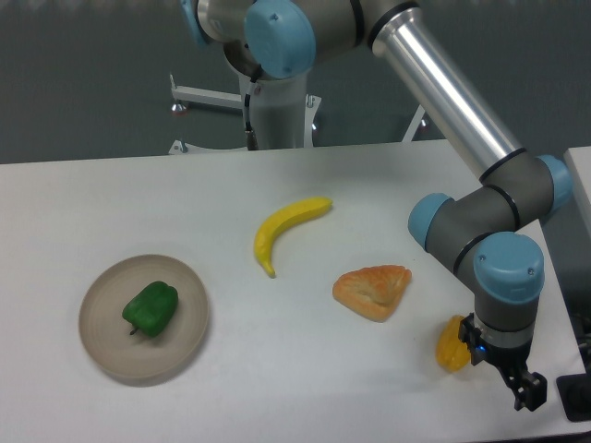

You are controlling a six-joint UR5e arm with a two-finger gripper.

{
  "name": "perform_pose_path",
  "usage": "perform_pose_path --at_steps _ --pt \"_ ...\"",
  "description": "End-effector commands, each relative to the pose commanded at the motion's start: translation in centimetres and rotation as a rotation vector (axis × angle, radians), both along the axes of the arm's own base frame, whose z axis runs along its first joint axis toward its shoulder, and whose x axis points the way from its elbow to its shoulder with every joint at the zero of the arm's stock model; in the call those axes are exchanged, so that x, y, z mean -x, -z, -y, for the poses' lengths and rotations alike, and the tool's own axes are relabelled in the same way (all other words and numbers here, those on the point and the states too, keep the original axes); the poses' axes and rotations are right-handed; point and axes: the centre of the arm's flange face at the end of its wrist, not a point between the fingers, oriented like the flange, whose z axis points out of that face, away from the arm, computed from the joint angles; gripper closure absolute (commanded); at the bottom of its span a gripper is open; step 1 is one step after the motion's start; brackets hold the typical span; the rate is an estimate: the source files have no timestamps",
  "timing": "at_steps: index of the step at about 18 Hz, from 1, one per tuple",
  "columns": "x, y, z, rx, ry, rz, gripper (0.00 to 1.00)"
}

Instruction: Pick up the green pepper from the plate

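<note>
The green pepper point(150, 308) is glossy and bright green and lies in the middle of the round beige plate point(109, 349) at the table's front left. My gripper point(526, 395) is far to the right, low over the table's front right corner, a little over half the table's width from the pepper. Only its dark fingers point(530, 391) show below the wrist, and the gap between them cannot be made out. Nothing shows in the gripper.
A yellow banana point(286, 226) lies at the table's middle. An orange pastry point(372, 291) lies right of centre. A yellow-orange pepper point(452, 345) sits just left of my wrist, partly hidden by it. The table's right edge is close to the gripper.
</note>
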Motion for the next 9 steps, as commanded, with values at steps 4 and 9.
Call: perform_pose_path --at_steps 4,9 --pt "-0.4 -0.5 0.0 -0.024 -0.032 0.016 0.00" --pt "-2.6 -1.3 0.1 -0.042 -0.065 0.066 0.00"
